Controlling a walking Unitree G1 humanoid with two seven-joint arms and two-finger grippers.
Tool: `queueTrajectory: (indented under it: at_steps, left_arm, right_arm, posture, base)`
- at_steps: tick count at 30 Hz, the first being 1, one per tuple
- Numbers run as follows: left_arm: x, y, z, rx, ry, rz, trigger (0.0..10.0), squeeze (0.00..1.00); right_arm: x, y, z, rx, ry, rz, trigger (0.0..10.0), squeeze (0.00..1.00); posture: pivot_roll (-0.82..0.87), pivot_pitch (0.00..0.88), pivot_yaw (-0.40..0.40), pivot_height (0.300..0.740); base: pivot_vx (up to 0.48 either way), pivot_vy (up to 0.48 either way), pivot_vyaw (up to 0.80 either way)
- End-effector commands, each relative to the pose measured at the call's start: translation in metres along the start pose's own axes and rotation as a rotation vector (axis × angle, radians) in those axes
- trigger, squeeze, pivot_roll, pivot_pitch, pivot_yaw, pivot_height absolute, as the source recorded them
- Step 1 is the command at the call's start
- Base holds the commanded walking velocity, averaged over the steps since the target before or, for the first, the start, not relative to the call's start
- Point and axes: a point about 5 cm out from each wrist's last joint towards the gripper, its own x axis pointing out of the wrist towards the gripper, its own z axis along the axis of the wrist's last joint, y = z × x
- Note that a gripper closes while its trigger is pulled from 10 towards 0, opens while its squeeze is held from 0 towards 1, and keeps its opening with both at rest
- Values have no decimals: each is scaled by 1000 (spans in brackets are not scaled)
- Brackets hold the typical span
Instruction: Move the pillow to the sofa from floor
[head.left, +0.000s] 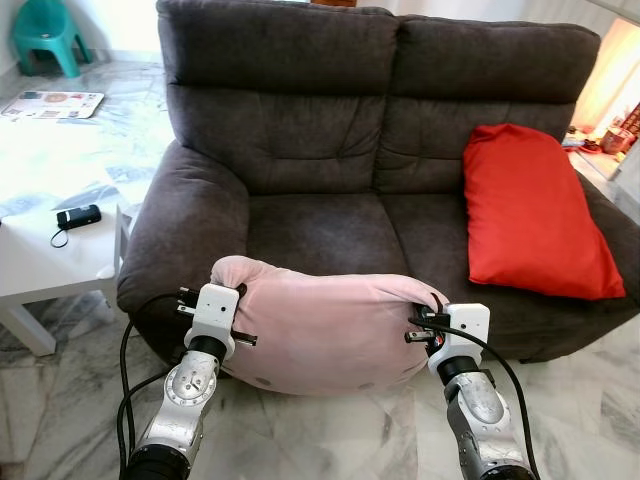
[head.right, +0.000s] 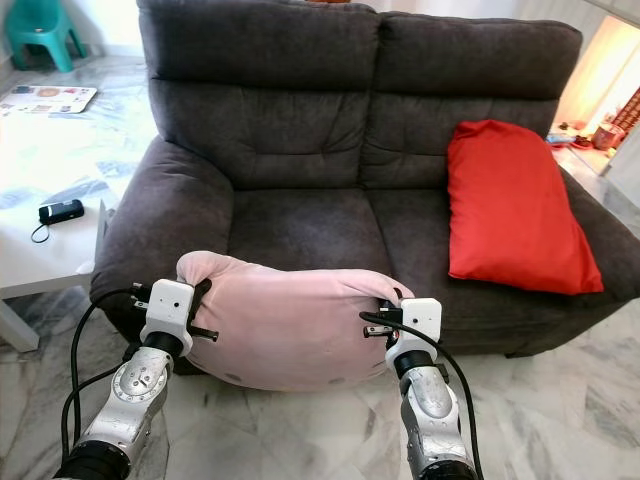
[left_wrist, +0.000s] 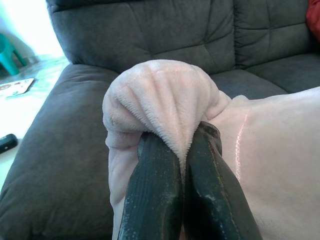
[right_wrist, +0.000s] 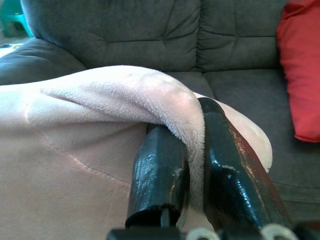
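The pink pillow (head.left: 320, 325) is held off the floor, directly in front of the sofa's front edge, at about the height of the seat cushions. Its long axis runs left to right, roughly parallel to the sofa front. The upper edge bows upward and the lower edge sags in the middle. The cover is a plush, short-pile fabric. No label, brand mark or writing can be made out on it.

The left hand (left_wrist: 182, 145) has its two black fingers pressed together on a bunched fold at the pillow's left end. The fabric bulges out above the fingertips. The right hand (right_wrist: 192, 132) likewise pinches a fold at the pillow's right end, with the plush caught between its two fingers. Each hand sits behind a white wrist block with black cables trailing back along the silver arm.

The sofa (head.left: 300, 120) is a dark grey two-seater. The pillow hangs before its left seat and partly across the centre seam. A red pillow (head.left: 535, 210) leans upright against the backrest on the right seat, its long axis running from top to bottom and tilted slightly.

To the robot's left stands a white table (head.left: 40, 265) with a small black device (head.left: 77, 215) and its cord lying on top. Further back on the left, a printed sheet (head.left: 52, 104) lies on the marble floor (head.left: 590, 390); its print is too small to read. A teal plastic chair (head.left: 45, 35) stands beyond it.
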Motion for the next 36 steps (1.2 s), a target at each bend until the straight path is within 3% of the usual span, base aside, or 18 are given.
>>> queueTrajectory:
  at_steps: [1,16,36]
  left_arm:
    - [0,24,2,-22,-5,118,10000,0]
    - [-2,26,2,-60,-6,143,10000,0]
    - [-1,28,2,-58,1,146,10000,0]
  right_arm:
    - [0,-24,15,12,-76,-114,10000,0]
    - [2,-23,15,16,-74,-108,10000,0]
    - [2,-21,15,18,-70,-105,10000,0]
  posture:
    - [78,0,-100,740]
    - [82,0,-103,740]
    - [93,0,-98,740]
  base:
    - [0,0,0]
    - [0,0,0]
    - [0,337,0]
